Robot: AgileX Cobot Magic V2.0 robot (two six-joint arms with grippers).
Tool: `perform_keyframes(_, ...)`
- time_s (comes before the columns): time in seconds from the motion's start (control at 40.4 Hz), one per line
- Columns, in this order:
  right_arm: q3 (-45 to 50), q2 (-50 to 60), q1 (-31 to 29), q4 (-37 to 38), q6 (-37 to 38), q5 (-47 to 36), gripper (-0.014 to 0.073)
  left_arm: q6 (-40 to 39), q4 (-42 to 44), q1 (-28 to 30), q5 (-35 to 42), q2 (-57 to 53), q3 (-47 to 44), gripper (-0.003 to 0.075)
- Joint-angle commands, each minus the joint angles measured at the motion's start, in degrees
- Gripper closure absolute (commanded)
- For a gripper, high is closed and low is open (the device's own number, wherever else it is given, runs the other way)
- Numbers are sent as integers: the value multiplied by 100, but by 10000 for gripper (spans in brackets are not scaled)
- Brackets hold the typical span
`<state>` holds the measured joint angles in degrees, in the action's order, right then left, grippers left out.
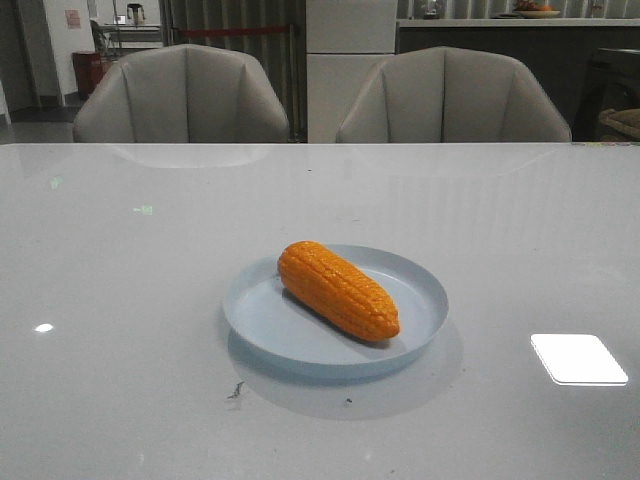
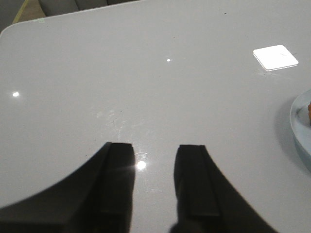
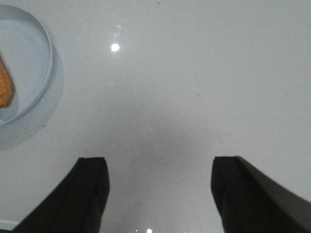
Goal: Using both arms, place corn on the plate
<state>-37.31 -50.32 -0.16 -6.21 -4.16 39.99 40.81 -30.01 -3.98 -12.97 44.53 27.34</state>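
Observation:
The orange corn lies diagonally inside the pale blue plate at the middle of the table. Neither arm shows in the front view. My left gripper is open and empty above bare table, with the plate's rim off to one side and a sliver of the corn at the frame edge. My right gripper is open wide and empty above bare table. The plate and one end of the corn show in a corner of its view, apart from the fingers.
Two grey chairs stand behind the table's far edge. The glossy white tabletop carries bright light reflections. The table's rounded corner shows in the left wrist view.

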Motion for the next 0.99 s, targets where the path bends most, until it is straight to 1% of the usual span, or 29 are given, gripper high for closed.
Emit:
perform_keyframes(0.0, -139, 61, -31, -45, 16, -361, 40, -3, -68, -51, 357, -8, 165, 563)
perform_keyframes(0.074, -139, 61, -31, -45, 16, -361, 40, -3, -68, -51, 357, -8, 165, 626)
perform_keyframes(0.099, -139, 61, -31, -45, 16, -361, 40, -3, -68, -51, 357, -8, 165, 630)
perform_keyframes(0.618, -139, 61, -31, -45, 16, -361, 40, -3, -68, -51, 357, -8, 165, 626)
perform_keyframes(0.816, -139, 61, -31, -45, 16, -361, 40, -16, 44, -164, 401, -106, 161, 627)
perform_keyframes(0.89, -139, 61, -31, -45, 16, -361, 40, -274, 322, -164, 378, -302, 161, 627)
perform_keyframes(0.94, -139, 61, -31, -45, 16, -361, 40, -858, 598, -164, 323, -484, 150, 626)
perform_keyframes(0.964, -139, 61, -31, -45, 16, -361, 40, -1302, 792, -164, 323, -575, 127, 627)
